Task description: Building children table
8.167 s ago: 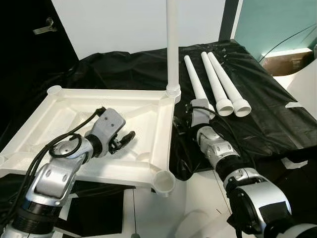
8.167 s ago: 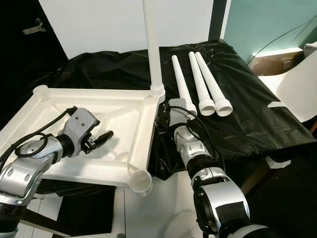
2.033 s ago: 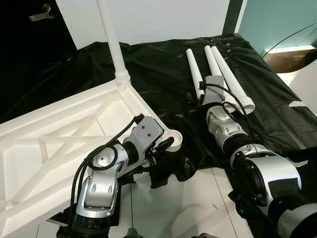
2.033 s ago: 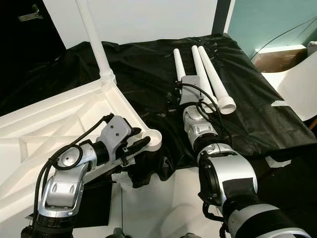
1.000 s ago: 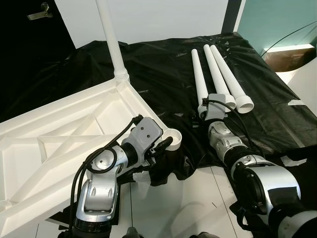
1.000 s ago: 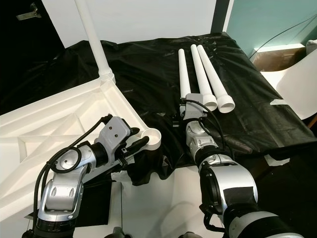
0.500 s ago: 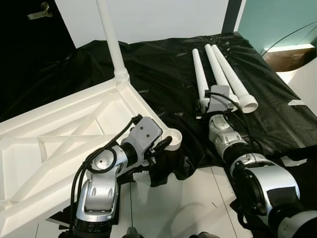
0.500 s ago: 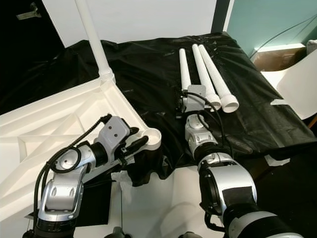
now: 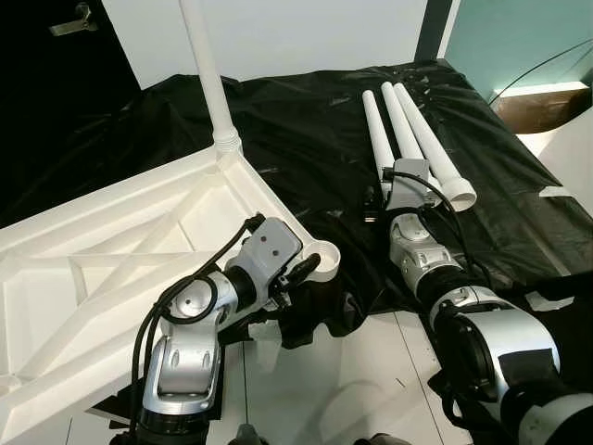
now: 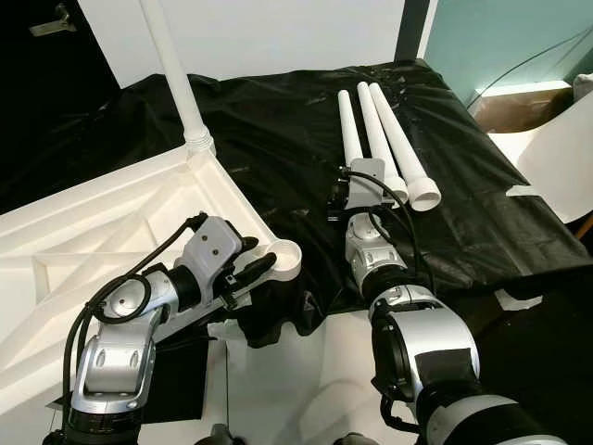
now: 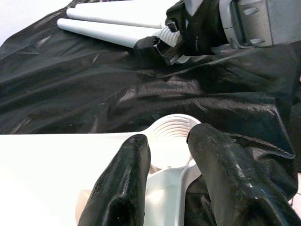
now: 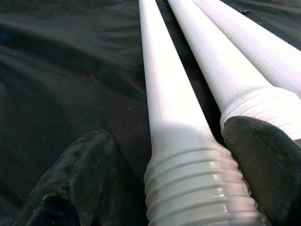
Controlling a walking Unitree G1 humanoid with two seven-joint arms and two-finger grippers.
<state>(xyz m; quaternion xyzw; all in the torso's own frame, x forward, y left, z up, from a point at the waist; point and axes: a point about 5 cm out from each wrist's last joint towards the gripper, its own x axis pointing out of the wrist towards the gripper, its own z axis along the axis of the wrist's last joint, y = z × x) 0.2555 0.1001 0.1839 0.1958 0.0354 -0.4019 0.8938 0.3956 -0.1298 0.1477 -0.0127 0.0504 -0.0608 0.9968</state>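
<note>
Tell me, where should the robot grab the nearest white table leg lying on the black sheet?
Probably just above the ribbed screw end of the nearest table leg, coming from that end. The leg lies flat, and the right gripper already has a finger on each side there, open.

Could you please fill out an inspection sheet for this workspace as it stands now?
Surface: black plastic sheet draped over the work area, wrinkled.
Job's things: white plastic tabletop lying underside up, one white leg standing upright in its far corner socket; near corner socket empty; three loose white tapered legs lying side by side on the sheet.
Clutter: nothing seen.
Grippers: left gripper at the near corner socket, jaws open on either side of it; right gripper with jaws open astride the threaded end of the nearest loose leg.
Cables: black cables looped along both arms.
Surroundings: white wall, teal panel.
</note>
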